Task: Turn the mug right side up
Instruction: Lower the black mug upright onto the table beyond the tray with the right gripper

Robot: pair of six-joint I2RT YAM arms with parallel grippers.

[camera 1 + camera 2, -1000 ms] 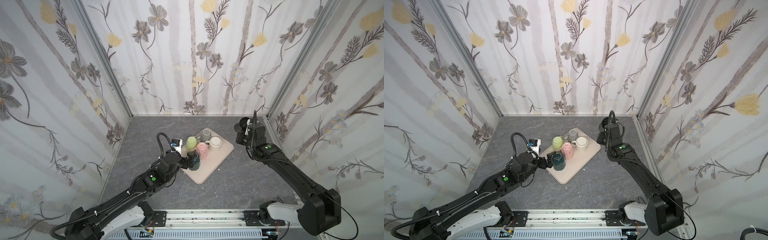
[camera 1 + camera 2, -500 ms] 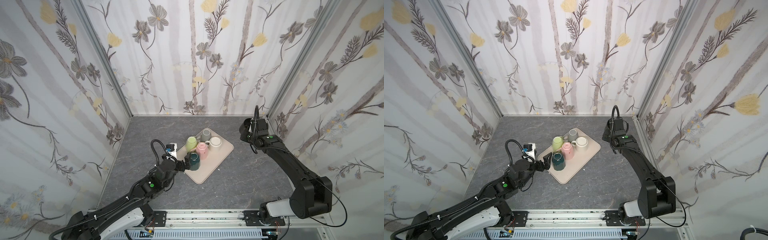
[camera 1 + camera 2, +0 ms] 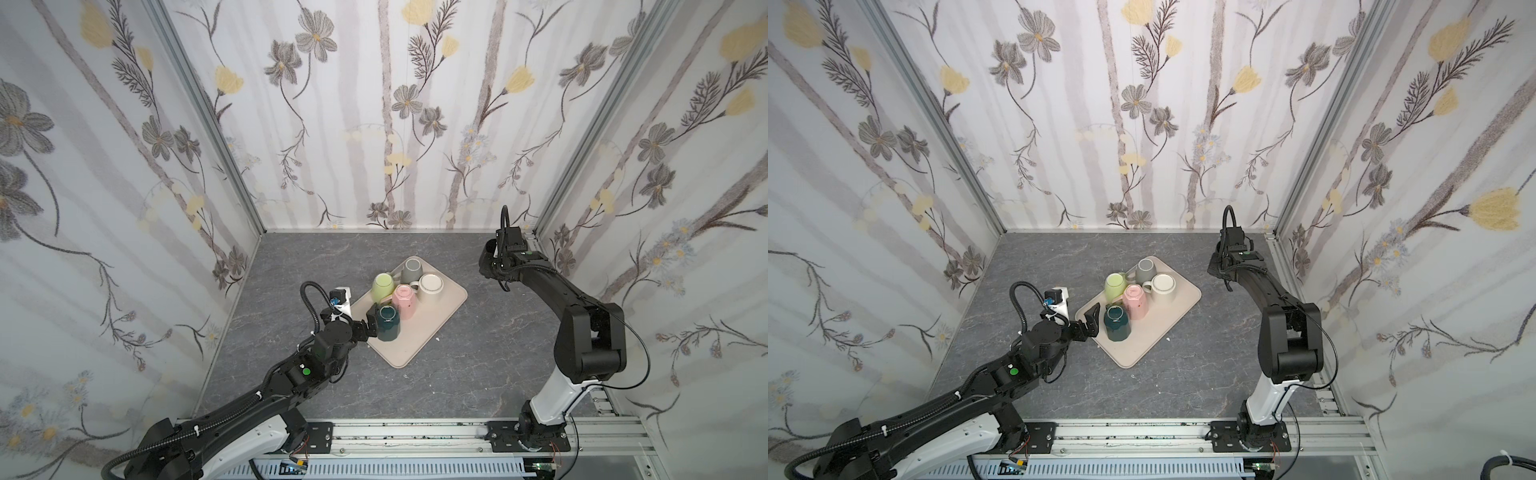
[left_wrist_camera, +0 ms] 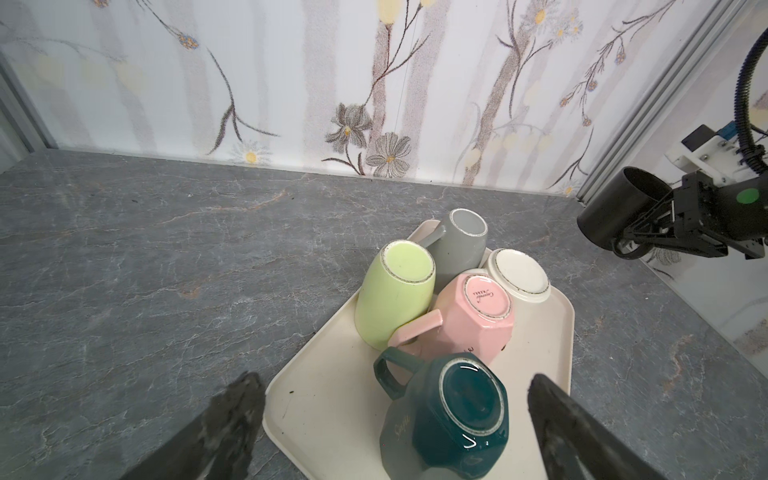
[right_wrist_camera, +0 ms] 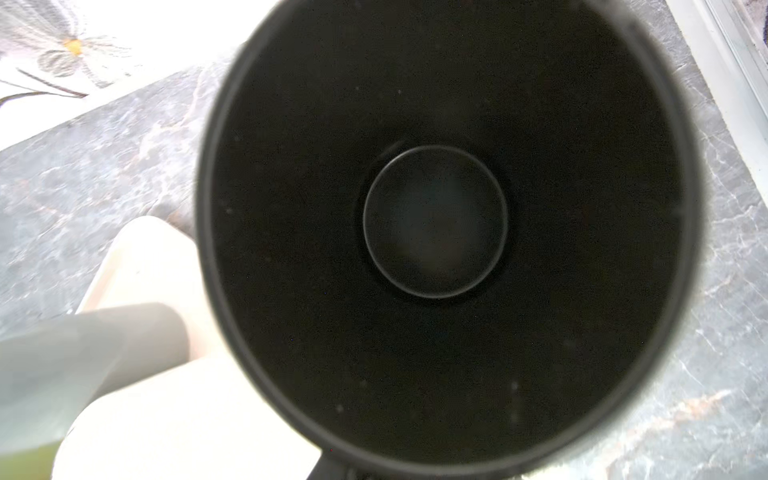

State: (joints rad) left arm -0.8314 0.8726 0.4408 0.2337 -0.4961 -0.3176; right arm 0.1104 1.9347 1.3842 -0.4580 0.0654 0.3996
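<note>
– Black mug is up off the table, out by the far right corner, well apart from the tray!
– And the right jaws have it?
– They do, closed down tight on its handle side, from what the left wrist view shows. The mug is mouth up in the air, only tilted, and the right wrist camera looks straight down the open mouth to the round bottom.
– What about the left jaws?
– Spread as wide as they go and holding nothing. They sit low at the near left edge of the tray, and the teal mug stands just ahead, between the two tips. Whether either tip touches it cannot be told.
– That teal one is upside down?
– Base up, yes, at the near end of the tray in both top views. Behind it, also base up, are the pink mug, the green mug, the grey mug and the white mug, packed close together.
</note>
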